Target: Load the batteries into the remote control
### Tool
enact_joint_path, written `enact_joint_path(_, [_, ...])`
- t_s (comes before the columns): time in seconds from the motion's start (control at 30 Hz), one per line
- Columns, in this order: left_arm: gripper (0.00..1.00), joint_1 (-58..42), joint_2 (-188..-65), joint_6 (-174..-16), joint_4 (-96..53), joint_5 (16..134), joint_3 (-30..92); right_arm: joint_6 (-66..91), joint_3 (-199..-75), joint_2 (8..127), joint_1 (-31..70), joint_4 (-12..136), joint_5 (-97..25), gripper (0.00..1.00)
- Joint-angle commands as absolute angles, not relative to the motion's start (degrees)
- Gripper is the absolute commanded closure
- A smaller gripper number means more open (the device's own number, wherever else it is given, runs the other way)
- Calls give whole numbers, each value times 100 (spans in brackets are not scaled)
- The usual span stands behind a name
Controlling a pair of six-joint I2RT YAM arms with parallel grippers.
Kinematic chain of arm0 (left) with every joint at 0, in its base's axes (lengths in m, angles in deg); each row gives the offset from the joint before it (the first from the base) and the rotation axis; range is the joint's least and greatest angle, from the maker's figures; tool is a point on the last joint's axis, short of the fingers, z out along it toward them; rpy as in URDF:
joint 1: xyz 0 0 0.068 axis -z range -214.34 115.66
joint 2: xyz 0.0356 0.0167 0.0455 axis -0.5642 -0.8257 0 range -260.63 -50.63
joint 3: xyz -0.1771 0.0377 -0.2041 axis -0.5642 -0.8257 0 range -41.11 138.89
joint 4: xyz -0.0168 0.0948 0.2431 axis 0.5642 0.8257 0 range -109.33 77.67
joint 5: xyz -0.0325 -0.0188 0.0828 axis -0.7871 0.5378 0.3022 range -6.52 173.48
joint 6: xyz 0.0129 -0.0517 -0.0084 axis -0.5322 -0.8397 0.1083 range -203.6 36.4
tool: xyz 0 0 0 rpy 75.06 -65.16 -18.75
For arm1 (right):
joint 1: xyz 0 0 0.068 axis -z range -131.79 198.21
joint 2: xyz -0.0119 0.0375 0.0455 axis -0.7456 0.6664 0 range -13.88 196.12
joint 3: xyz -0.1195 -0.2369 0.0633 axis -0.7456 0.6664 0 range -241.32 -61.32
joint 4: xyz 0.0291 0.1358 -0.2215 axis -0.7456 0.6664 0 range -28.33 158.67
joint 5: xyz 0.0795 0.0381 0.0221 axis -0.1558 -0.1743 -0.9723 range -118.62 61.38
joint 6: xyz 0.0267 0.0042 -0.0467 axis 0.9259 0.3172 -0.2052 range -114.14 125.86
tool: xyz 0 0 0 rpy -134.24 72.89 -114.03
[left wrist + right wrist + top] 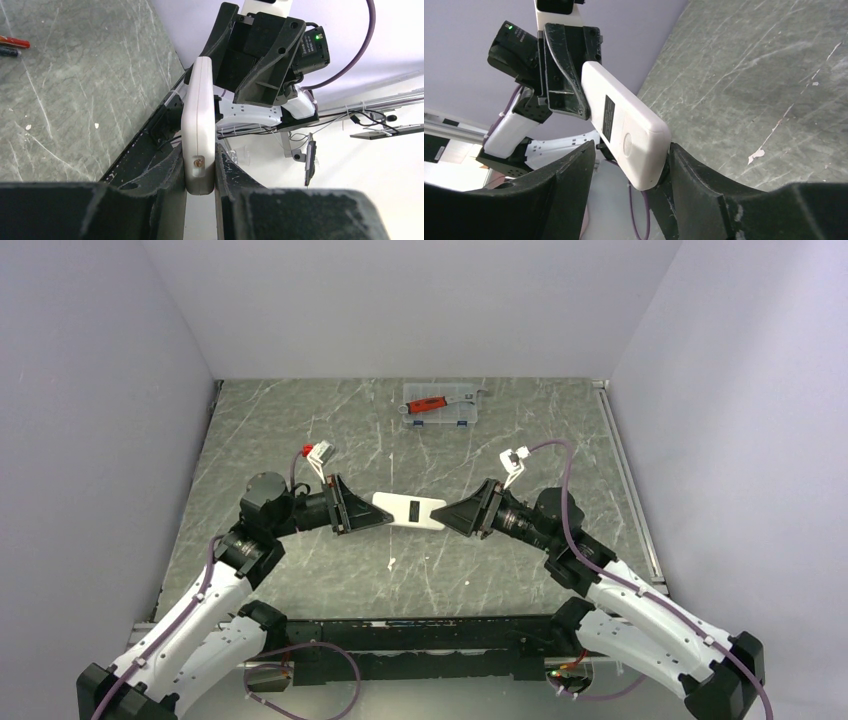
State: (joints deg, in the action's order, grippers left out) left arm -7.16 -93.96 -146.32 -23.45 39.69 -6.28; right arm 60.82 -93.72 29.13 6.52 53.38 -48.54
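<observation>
Grey-green marbled table [300, 420], lilac walls on three sides, lab clutter past the near edge in the wrist views. The remote control [408, 511] hangs in mid-air over the table's middle, approx. level, bridged btwn the two arms. The left gripper [374, 511] pinches one end: in the left wrist view the remote is edge-on w/ both fingers pressed on its faces. The right gripper [449, 515] has its jaws spread round the other end. The right wrist view shows one finger touching the remote's corner and the other w/ a clear gap, so no pinch there yet.

Progress, my read: early. The remote's plain white back faces the top camera, dark rectangle [413, 510] showing, but no batteries in it that I can see. Can't tell if that rectangle is an open bay or a cover. Left to do: prob. firm up the hold, fetch both batteries, seat them.

Views differ:
- **Top view only:** the clear case [442, 406] w/ the red-handled tool [432, 402] at the far side.
- **Left wrist only:** a small brass-coloured dot [199, 161] on the remote's end, plus thin red and dark bits [12, 45] on the table, cut by the frame edge. Batteries or tool, can't say.
- **Right wrist only:** the finger gap, and a round embossed mark [626, 142] near the remote's end.
</observation>
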Motion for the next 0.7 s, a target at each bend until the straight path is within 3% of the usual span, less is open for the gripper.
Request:
enact_joint_path(0.0, [100, -745, -9329, -14623, -2665, 3815, -637, 6200, -9361, 2911, 679, 4855, -4996, 43])
enact_joint_path(0.67, [100, -736, -9435, -14157, -1942, 3936, -352, 6245, -9351, 3131, 675, 4696, -4976, 56])
